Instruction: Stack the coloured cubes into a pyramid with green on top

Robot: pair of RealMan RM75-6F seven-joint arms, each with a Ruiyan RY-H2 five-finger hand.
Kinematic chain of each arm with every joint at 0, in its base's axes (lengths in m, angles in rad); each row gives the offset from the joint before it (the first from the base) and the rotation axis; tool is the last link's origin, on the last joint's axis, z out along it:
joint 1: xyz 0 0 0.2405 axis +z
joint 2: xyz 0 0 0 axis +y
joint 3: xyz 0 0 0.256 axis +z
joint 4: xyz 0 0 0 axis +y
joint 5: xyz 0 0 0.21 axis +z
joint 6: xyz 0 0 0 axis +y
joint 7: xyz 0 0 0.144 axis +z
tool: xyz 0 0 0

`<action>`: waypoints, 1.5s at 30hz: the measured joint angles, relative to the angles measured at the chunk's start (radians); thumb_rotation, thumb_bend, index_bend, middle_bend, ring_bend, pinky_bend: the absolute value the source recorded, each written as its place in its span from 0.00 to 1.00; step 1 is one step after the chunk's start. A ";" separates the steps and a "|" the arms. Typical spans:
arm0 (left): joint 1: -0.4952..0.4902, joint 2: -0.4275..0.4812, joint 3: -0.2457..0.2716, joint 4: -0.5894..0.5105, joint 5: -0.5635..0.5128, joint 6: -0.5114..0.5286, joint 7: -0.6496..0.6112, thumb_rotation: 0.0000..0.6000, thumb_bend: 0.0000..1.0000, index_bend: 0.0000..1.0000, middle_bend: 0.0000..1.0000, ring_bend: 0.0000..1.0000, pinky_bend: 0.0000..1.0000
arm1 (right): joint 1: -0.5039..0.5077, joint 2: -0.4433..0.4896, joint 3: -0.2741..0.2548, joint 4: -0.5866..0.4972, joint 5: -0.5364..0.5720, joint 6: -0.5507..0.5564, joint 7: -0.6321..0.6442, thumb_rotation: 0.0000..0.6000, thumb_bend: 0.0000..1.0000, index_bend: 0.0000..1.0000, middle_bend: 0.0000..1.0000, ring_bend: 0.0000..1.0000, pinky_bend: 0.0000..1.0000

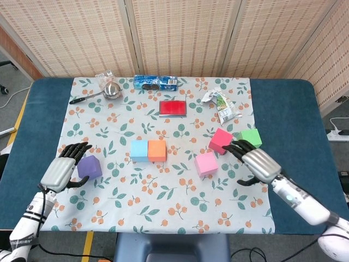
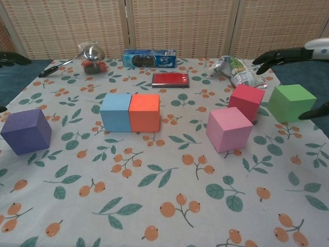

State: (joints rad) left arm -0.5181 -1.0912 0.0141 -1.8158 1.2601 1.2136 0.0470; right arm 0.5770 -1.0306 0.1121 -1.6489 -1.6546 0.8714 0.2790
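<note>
The base row is being laid: the blue cube (image 1: 139, 150) and orange cube (image 1: 157, 150) are sitting touching at centre, nothing stacked yet. The right hand (image 1: 256, 162), empty with fingers spread, is hovering by the green cube (image 1: 251, 138) and red cube (image 1: 221, 140), with the pink cube (image 1: 206, 163) just nearer. The left hand (image 1: 62, 169), likewise spread and empty, is sitting beside the purple cube (image 1: 90, 166) at near left; a third base cube probably needs gripping next, green staying for last.

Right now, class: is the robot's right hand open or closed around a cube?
Open. The right hand hovers with fingers spread near the green cube, holding nothing; the chest view shows its fingertips apart above that cube.
</note>
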 measured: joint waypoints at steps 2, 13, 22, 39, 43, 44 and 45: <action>0.017 0.003 0.002 0.000 0.019 0.010 -0.022 1.00 0.31 0.10 0.04 0.00 0.06 | 0.060 -0.042 0.016 0.020 0.040 -0.074 -0.044 1.00 0.00 0.08 0.12 0.00 0.00; 0.072 -0.002 -0.001 0.040 0.090 0.027 -0.104 1.00 0.32 0.11 0.04 0.00 0.06 | 0.226 -0.261 0.049 0.199 0.211 -0.244 -0.230 1.00 0.00 0.18 0.12 0.00 0.00; 0.100 0.002 -0.007 0.043 0.131 0.026 -0.142 1.00 0.32 0.11 0.03 0.00 0.06 | 0.239 -0.315 0.016 0.270 0.247 -0.241 -0.264 1.00 0.00 0.22 0.15 0.00 0.00; 0.130 0.006 -0.018 0.037 0.161 0.030 -0.183 1.00 0.31 0.11 0.03 0.00 0.06 | 0.246 -0.367 -0.015 0.339 0.221 -0.197 -0.239 1.00 0.03 0.46 0.38 0.13 0.00; 0.144 0.007 -0.018 0.039 0.181 0.044 -0.195 1.00 0.32 0.11 0.03 0.00 0.06 | 0.255 -0.368 0.007 0.327 0.235 -0.187 -0.213 1.00 0.04 0.52 0.41 0.16 0.00; 0.147 0.006 -0.019 0.039 0.184 0.048 -0.197 1.00 0.32 0.11 0.03 0.00 0.06 | 0.259 -0.364 0.016 0.319 0.243 -0.187 -0.208 1.00 0.04 0.52 0.41 0.16 0.00; 0.149 0.006 -0.021 0.039 0.186 0.050 -0.199 1.00 0.32 0.11 0.03 0.00 0.06 | 0.262 -0.361 0.024 0.312 0.252 -0.188 -0.205 1.00 0.04 0.52 0.41 0.16 0.00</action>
State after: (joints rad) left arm -0.3687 -1.0849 -0.0065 -1.7763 1.4463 1.2635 -0.1519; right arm 0.8393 -1.3920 0.1358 -1.3366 -1.4027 0.6832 0.0742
